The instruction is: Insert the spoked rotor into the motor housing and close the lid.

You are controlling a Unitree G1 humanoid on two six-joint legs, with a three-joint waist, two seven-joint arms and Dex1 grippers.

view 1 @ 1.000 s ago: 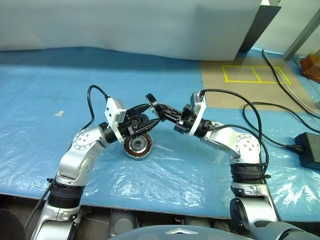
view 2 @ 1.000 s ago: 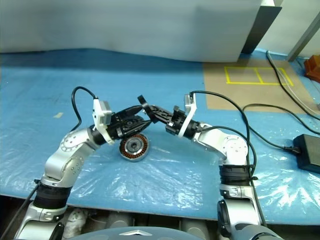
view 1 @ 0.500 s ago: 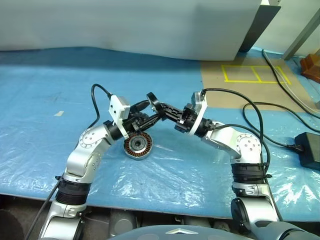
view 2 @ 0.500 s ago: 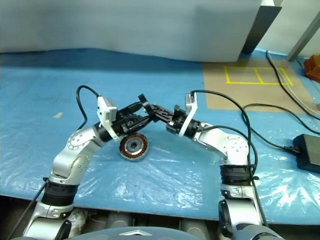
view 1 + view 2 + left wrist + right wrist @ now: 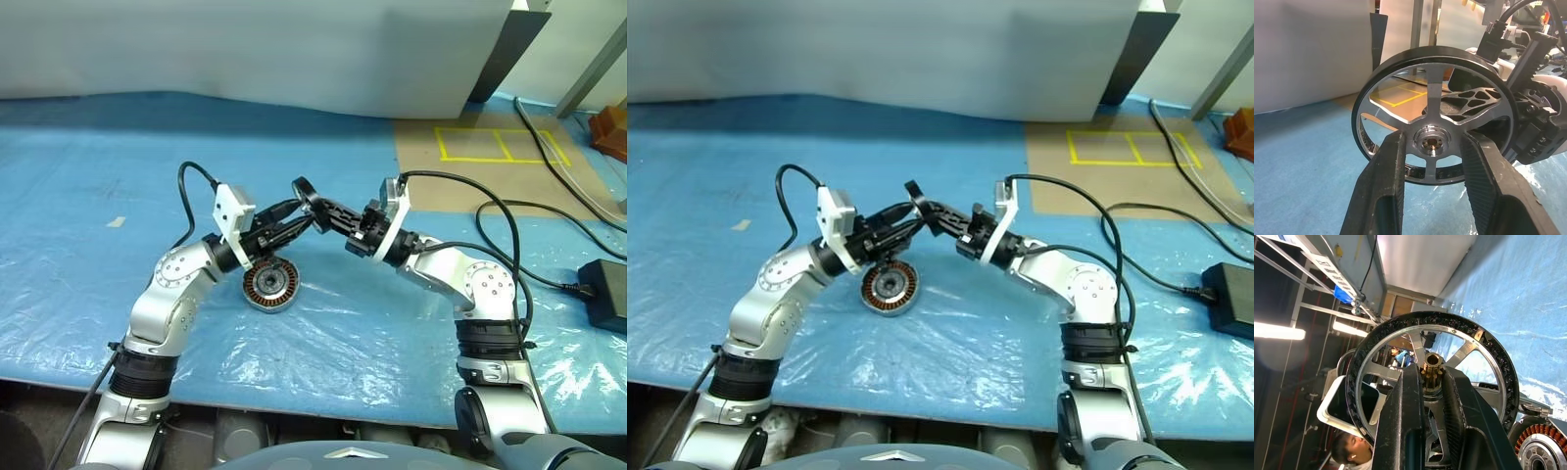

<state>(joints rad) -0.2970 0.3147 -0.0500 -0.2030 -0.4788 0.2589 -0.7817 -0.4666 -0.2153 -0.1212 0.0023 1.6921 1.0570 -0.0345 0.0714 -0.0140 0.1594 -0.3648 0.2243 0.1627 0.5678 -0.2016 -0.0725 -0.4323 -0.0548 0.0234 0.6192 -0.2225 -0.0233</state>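
- The spoked rotor (image 5: 1432,115) is held in the air between the two arms, above and just behind the motor housing (image 5: 269,287), which sits on the blue plastic sheet (image 5: 323,333) covering the table.
- The right tool (image 5: 1425,396) is clamped on the rotor's small brass hub shaft, its fingers (image 5: 1403,431) tight either side of it.
- The left tool (image 5: 1430,161) faces the wheel's flat side with its fingers (image 5: 1383,186) apart, straddling the hub and lying against or just in front of the spokes; I cannot tell whether they press on it.
- The rotor looks rigid and light: a thin dark rim on slim metal spokes. The smooth metal would likely be slippery, and the spokes could bend if squeezed sideways.
- The hub or the rim edge seems the safest hold, since a grip there keeps the wheel flat for lowering over the copper coils.
- The rotor is not yet seated in the housing.
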